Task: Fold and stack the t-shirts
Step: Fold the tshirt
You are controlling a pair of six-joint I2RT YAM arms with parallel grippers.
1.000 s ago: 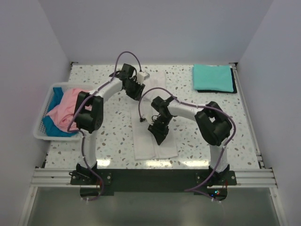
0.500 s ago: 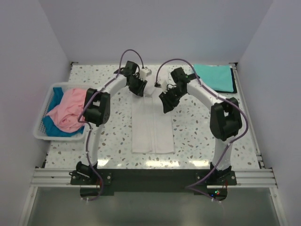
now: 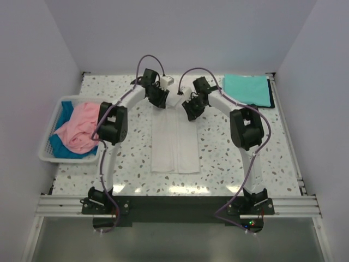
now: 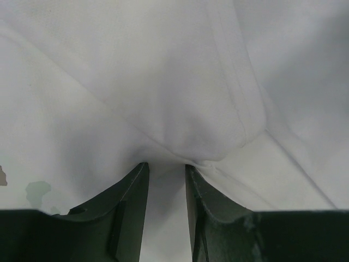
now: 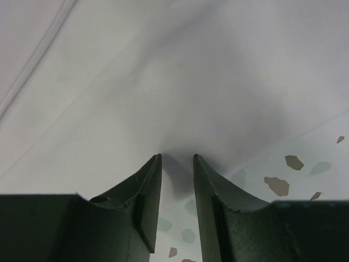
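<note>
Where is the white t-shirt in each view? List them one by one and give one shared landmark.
Top external: the white t-shirt lies as a long folded strip mid-table, between the arms.
Left wrist: it fills the frame, puckered at the left gripper.
Right wrist: it covers most of the frame, ahead of the right gripper.
Shared landmark: the speckled table.

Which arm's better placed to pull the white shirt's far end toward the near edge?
Left, probably: left gripper is part open on a bunched fold of the white cloth t-shirt; right gripper sits at its edge, grip unclear.
</note>
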